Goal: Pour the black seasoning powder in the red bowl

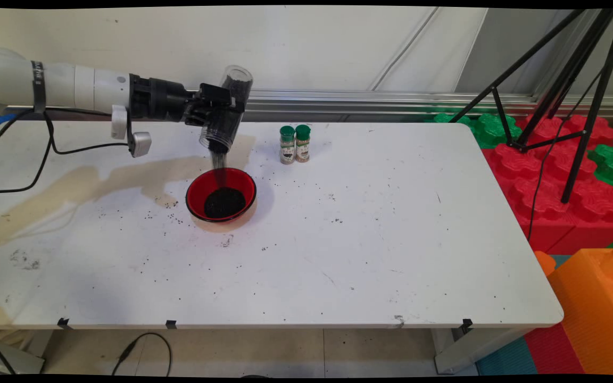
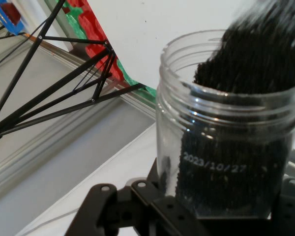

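Right now the gripper (image 1: pixel 220 113) is clamped round the middle of a clear plastic jar (image 1: pixel 228 109), held tipped mouth-down above the red bowl (image 1: pixel 221 194) on the left half of the white bench (image 1: pixel 370 234). Black granules (image 1: pixel 218 159) stream from the jar mouth into the bowl, where a dark heap already lies. Hand view shows the threaded open mouth, granules (image 2: pixel 255 64) sliding toward it, and a printed date on the wall.

Handling guess — jar looks rigid, smooth, fairly light; slick plastic could twist in the grip, so mid-body is the sensible hold. Contents are loose and scatter easily — stray grains dot the bench round the bowl.

Two green-capped spice bottles (image 1: pixel 295 143) stand touching each other, near the bowl on its far right. Black tripod (image 1: pixel 562 80) and red foam blocks (image 1: pixel 551 175) beyond the bench's right end.
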Tool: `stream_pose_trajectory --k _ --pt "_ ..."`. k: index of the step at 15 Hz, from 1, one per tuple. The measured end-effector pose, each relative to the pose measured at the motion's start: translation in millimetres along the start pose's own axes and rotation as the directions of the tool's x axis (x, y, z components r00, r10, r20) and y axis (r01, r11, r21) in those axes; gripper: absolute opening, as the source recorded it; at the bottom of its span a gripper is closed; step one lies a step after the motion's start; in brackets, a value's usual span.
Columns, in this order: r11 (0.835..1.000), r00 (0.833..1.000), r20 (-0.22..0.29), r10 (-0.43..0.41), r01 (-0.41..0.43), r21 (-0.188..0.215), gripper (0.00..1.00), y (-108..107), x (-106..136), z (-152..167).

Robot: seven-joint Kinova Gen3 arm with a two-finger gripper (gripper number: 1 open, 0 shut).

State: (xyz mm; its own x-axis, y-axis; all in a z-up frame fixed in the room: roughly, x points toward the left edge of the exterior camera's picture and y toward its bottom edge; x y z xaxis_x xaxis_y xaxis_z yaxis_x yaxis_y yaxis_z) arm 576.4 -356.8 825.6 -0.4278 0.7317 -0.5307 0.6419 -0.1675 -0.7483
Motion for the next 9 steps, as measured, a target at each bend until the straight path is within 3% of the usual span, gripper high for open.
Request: stream_pose_trajectory --k 9 --pt "1.000 1.000 0.000 0.008 -0.008 0.003 0.00 -3.3 1.7 -2.4"
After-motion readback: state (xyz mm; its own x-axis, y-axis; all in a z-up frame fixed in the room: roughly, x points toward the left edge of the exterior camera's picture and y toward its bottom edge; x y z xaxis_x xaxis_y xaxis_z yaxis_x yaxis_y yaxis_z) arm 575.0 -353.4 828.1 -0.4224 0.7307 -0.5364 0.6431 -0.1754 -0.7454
